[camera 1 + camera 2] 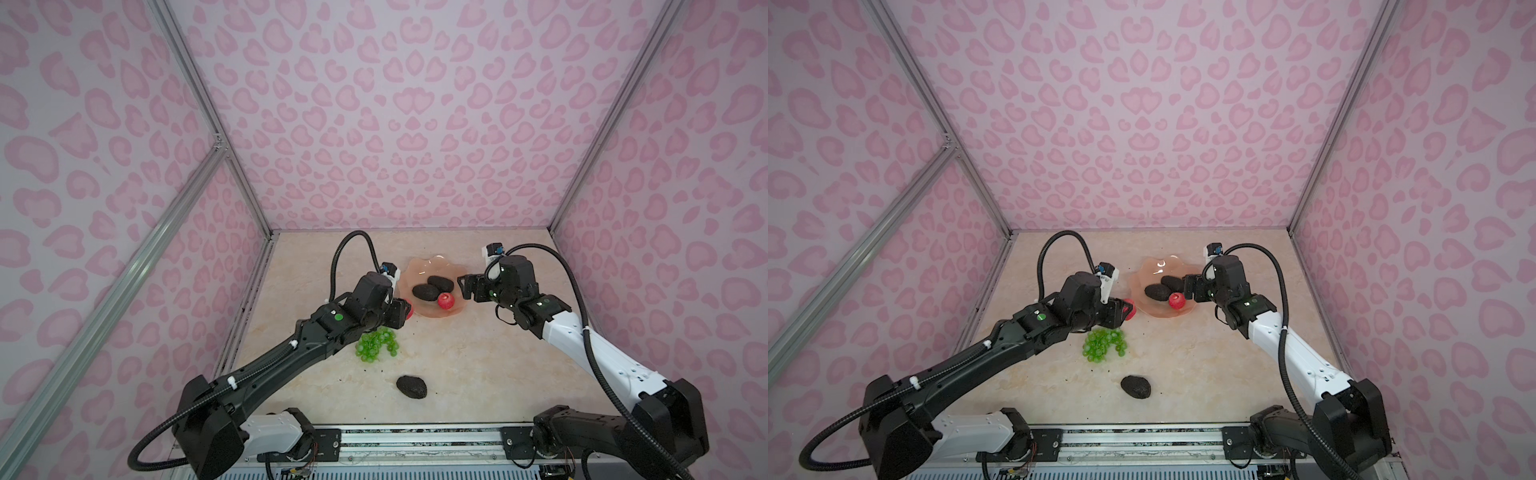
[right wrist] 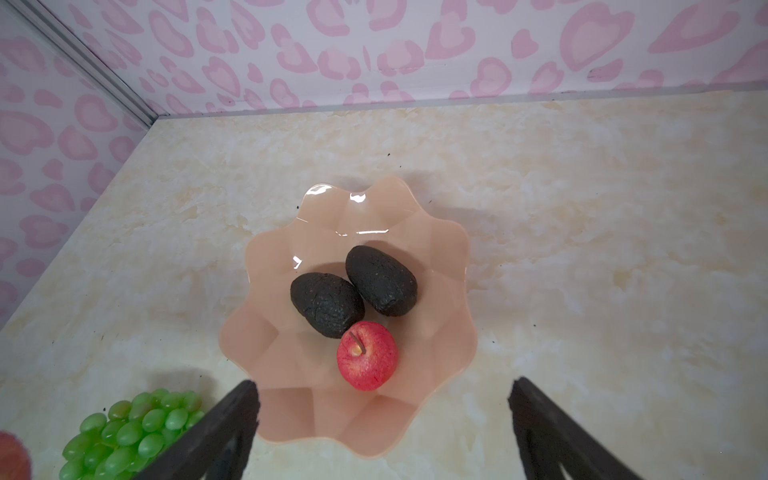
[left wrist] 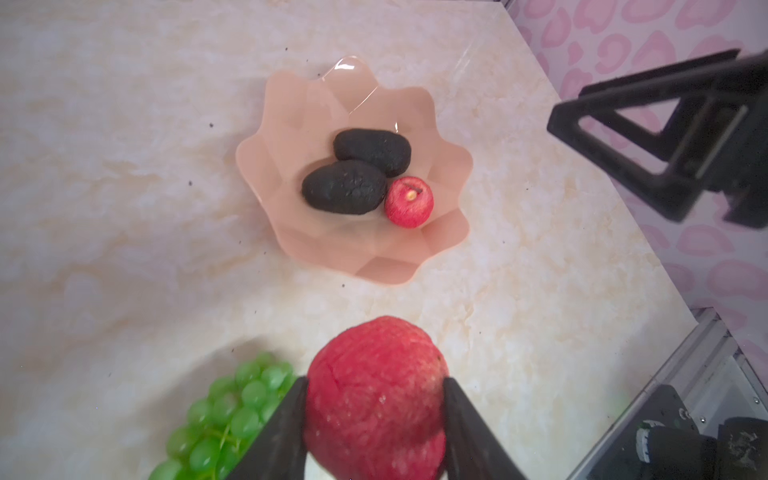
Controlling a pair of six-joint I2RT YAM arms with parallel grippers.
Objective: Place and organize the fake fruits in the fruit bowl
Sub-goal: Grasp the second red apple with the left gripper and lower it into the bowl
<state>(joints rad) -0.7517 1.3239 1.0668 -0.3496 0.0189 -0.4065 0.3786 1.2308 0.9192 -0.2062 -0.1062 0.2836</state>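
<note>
Right, the left gripper (image 3: 375, 384) has its jaws pinching the second red apple (image 3: 374, 353), held just off the near-left edge of the fruit bowl (image 2: 291, 374) and just beyond the green grapes (image 1: 376, 343). In the bowl an avocado (image 2: 326, 305) lies touching a second avocado (image 2: 382, 280), with the first red apple (image 2: 367, 355) against their near side. The third avocado (image 1: 411, 386) sits on the table (image 1: 478, 365), near and well apart from the bowl.

I'd say the job now is to carry the apple right and far, high enough to clear the wavy rim. It should be lowered onto the bare left part of the dish before release, since a round fruit will likely roll on that glossy surface. The right gripper (image 2: 382, 386) hangs at the bowl's right edge, jaws spread wide and empty, so the left arm ought to keep to its own side.
</note>
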